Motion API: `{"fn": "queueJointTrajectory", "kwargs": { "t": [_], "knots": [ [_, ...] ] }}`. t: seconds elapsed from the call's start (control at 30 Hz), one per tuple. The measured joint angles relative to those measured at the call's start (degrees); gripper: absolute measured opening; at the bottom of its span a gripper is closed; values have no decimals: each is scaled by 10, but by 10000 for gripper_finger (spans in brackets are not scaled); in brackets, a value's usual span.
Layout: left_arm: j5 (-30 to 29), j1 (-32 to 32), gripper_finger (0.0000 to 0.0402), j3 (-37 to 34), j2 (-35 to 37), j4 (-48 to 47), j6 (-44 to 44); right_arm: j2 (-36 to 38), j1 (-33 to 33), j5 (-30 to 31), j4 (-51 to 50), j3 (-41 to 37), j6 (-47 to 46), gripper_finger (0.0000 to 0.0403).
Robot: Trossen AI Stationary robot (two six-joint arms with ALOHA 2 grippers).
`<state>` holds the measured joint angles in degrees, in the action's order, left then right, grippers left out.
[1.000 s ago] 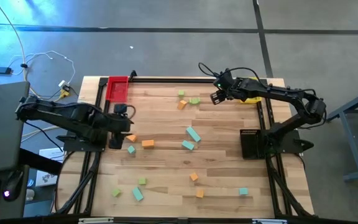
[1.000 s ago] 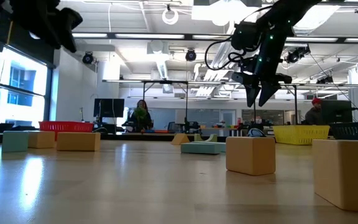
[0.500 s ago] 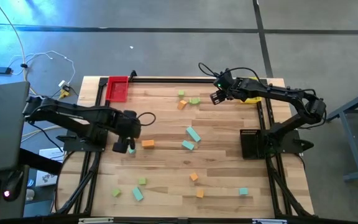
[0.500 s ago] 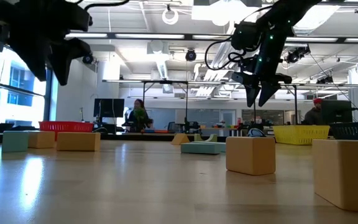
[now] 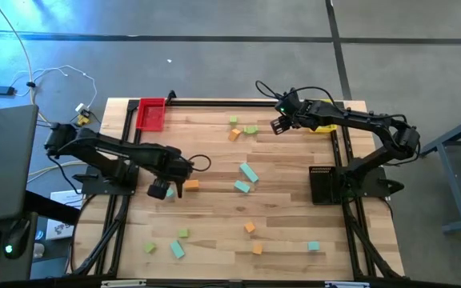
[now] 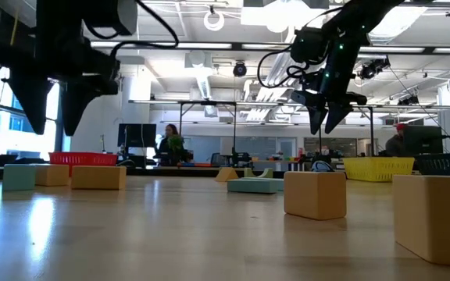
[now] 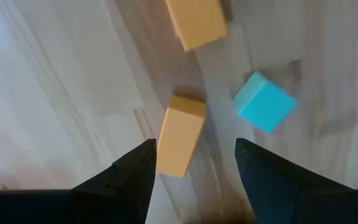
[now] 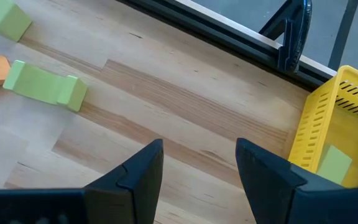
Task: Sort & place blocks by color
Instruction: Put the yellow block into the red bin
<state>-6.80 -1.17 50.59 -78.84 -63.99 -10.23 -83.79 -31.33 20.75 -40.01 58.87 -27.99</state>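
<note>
- Blocks lie scattered across the counter.
- One tray sits at the far left corner, another tray at the far right edge, a block inside it.

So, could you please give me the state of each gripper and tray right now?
left gripper: open, empty, above an orange bar and teal cube
right gripper: open, empty, raised beside the yellow tray
yellow tray: holds a light green block
red tray: at the far left corner, contents unclear

Left gripper and right gripper seemingly hover agape.
</note>
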Motion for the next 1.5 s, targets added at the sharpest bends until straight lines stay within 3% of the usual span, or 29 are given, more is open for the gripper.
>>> {"fn": "queueJointTrajectory", "kwargs": {
  "t": [0.93, 1.07, 1.23, 1.5],
  "knots": [
    [-79, -26, 203, 0, -198, 14, -15, 0, 0, -18, -2, 0, -1, 188],
    [-75, -43, 177, 0, -212, 13, -10, 0, 3, -31, -10, 0, -1, 188],
    [-74, -63, 107, 0, -212, 16, -10, 0, 22, -32, -13, 0, -4, 188],
    [-75, -99, 101, 0, -206, 25, -28, 0, 72, -34, -13, 0, -21, 188]
  ]
}}
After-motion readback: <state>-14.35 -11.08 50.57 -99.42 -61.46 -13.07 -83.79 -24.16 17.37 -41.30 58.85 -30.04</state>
